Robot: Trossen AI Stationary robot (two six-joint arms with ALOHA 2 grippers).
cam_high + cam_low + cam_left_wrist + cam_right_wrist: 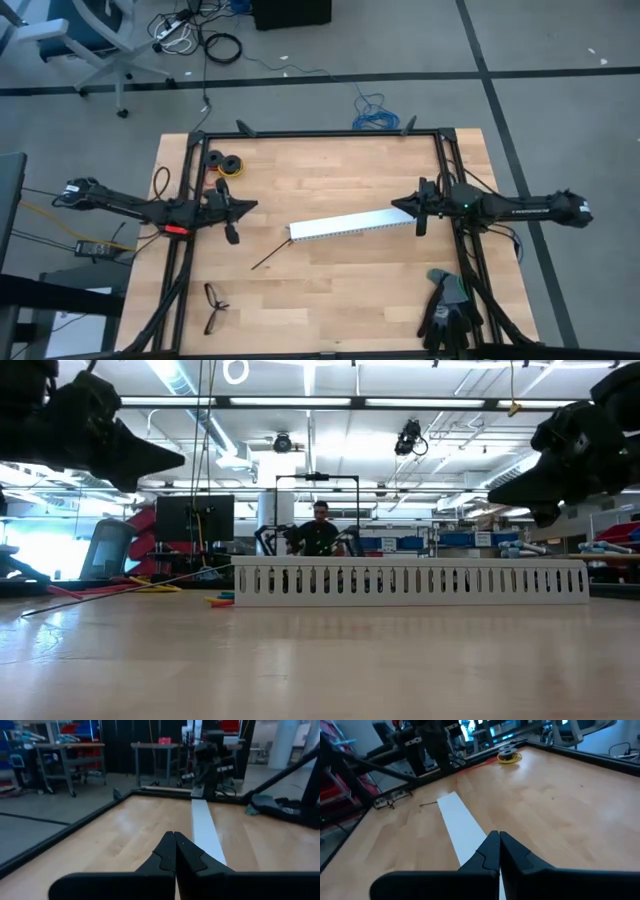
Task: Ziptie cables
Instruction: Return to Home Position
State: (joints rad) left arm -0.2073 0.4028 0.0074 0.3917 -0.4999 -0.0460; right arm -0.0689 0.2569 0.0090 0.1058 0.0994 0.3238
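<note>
From where I stand the table looks tidy. The duct (352,224) lies closed, slanting across the middle of the high view, and both arms hang clear of it. The left gripper (248,206) sits left of centre with its tip aimed at the duct's near end. Its wrist view shows the two fingers (165,855) pressed together with nothing between them. The right gripper (398,205) hangs just off the duct's right end, likewise pinched closed and empty in its own wrist view.

I see coloured cable ends sticking out at the duct's left end. I'd guess the rest of their length is inside the duct, though I cannot tell through the slots. One ziptie (270,256) is around the cables at the duct's left end, its tail sticking out to the lower left.

The arms look bound for their rest pose. To do that well I'd have each one rise first, then draw back toward its own edge of the frame, so no finger drags the duct's lid or sweeps the ziptie. The right arm has the least room, being so near the duct's end. The glasses (213,306) at lower left and the gloves (446,308) at lower right are well out of the way.
</note>
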